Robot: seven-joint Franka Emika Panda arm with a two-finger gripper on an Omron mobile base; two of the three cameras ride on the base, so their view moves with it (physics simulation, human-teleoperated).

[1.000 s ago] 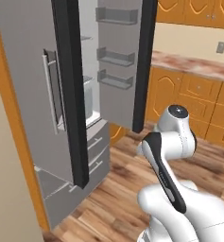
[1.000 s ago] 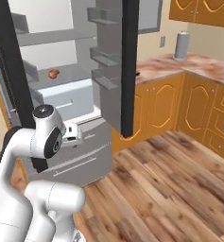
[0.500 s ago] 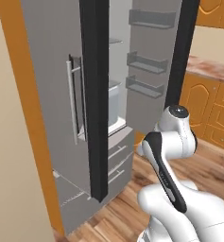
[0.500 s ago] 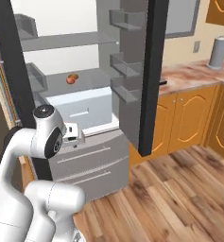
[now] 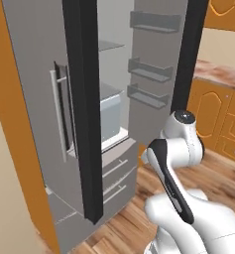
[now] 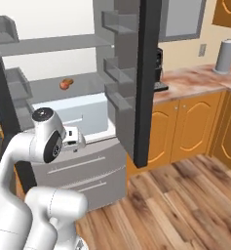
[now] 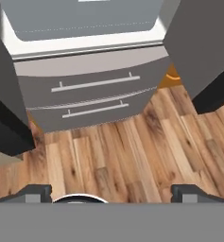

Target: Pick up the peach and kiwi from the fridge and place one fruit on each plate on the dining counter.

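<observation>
The fridge (image 6: pixel 83 114) stands in front of me with both doors swung open, showing pale grey shelves and a white drawer (image 6: pixel 90 111). On the shelf above the drawer lie two small round fruits side by side, the reddish-orange peach and the brown kiwi. The plates and the dining counter are out of view. My gripper (image 7: pixel 111 194) is open and holds nothing, its fingertips (image 7: pixel 35 192) set wide apart over the wooden floor before the fridge's lower drawers (image 7: pixel 92 90). In the right base view the hand (image 6: pixel 74 138) is folded close to the arm.
The left door with its steel bar handle (image 5: pixel 59 114) and dark edge (image 5: pixel 84 109) juts toward me. The right door (image 6: pixel 129 83) carries grey bins. A wall counter (image 6: pixel 190 80) on orange cabinets holds a grey cylinder (image 6: pixel 225 55) at the right.
Both base views have shifted: the base has moved, so the fridge opening now sits more central and larger. The arm keeps the same folded pose.
</observation>
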